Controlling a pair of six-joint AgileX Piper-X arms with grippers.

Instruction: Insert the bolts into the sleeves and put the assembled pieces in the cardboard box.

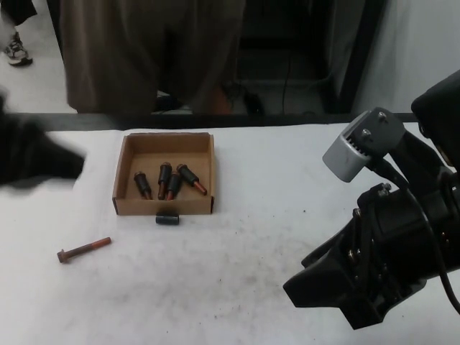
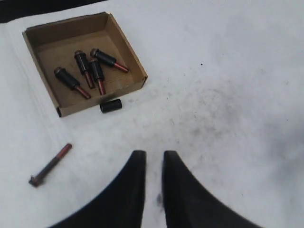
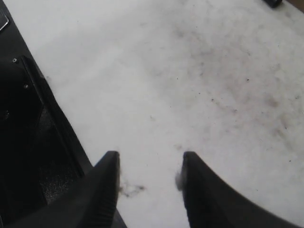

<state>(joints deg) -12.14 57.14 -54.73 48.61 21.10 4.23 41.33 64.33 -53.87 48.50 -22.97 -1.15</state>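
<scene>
On the white counter, just outside the front wall of the shallow brown cardboard box, lay one short black cylindrical sleeve. A loose copper-coloured bolt with a hexagonal head lay well apart from it, nearer the counter's edge. Inside the box I counted four assembled pieces, each a black sleeve with a reddish shank protruding.

My left end effector hung above bare counter, fingers all but pressed together and pinching nothing. My right end effector was spread, also empty, over stained counter.

Assessment: one pair remained to be joined. The left fingers would need to part before any grasp. The sleeve sat so close to the box wall that I could not tell whether it touched, so a grip across its body, from the side away from the wall, seemed safest and would leave the bore unobstructed. The bolt was best taken near its head, with the shank free and lined up with the bore before pushing.
</scene>
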